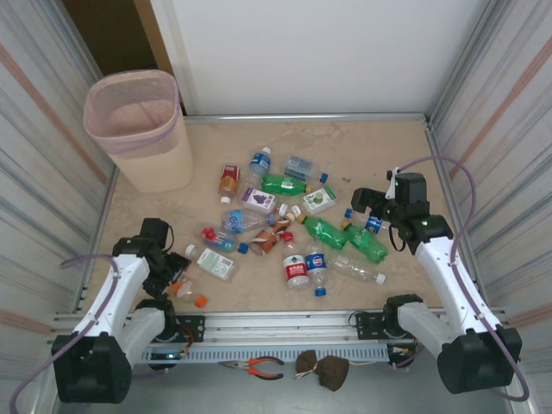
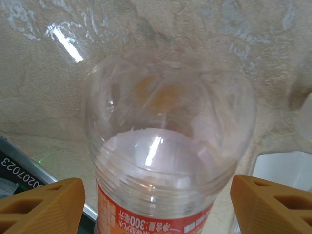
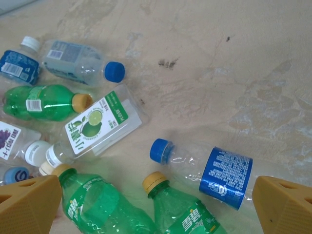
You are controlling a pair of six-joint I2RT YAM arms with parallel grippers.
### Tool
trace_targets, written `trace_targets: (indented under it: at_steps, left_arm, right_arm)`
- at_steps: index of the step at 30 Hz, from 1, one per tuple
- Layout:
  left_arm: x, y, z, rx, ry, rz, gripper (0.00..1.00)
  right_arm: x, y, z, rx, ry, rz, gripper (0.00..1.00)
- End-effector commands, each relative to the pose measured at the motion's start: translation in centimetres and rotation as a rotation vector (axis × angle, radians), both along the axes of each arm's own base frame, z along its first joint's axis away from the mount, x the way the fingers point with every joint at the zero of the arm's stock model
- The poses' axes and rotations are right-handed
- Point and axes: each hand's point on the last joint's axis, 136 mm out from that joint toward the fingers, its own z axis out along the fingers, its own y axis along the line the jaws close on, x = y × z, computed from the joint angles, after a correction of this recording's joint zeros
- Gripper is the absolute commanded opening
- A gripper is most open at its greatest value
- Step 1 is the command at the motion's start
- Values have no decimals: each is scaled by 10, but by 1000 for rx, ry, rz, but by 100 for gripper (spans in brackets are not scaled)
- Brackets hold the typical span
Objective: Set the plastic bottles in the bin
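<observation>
Left wrist view: left gripper stands open astride a clear orange-labelled bottle, fingers either side, likely lining up a grasp. Right gripper gapes over a blue-labelled bottle. Pink bin sits upper left in top view, other bottles scattered mid-frame.

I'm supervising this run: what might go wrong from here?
1. The left gripper, jaws open, straddles the clear bottle; smooth and rounded, it may squirt out when squeezed.
2. The right gripper hangs open over the blue-label bottle, close beside green bottles, so closing may catch one.
3. The bin is tall; a low carry could hit its rim.
</observation>
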Motion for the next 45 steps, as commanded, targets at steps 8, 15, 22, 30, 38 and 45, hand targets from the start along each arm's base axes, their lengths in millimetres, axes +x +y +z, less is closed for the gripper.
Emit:
trace_targets:
  at_steps: [8,15,22,30,38,45]
  left_arm:
    - [-4,1,-12,-4,37,25,73]
    - [1,2,-13,2,14,26,67]
    - [3,3,-13,5,9,26,63]
    - [12,3,4,5,-42,18,62]
    - [40,1,48,6,-189,-62,61]
    - [92,-7,107,23,-435,-267,55]
  right_arm:
    - [-10,-1,6,6,1,-13,99]
    - [-11,-3,9,8,-10,-28,99]
    - [-12,-4,13,3,-18,-31,99]
    - [-13,-5,18,-2,-36,-32,99]
    - [-12,-6,28,-11,-56,-31,99]
    - [-8,-7,43,-26,-83,-25,99]
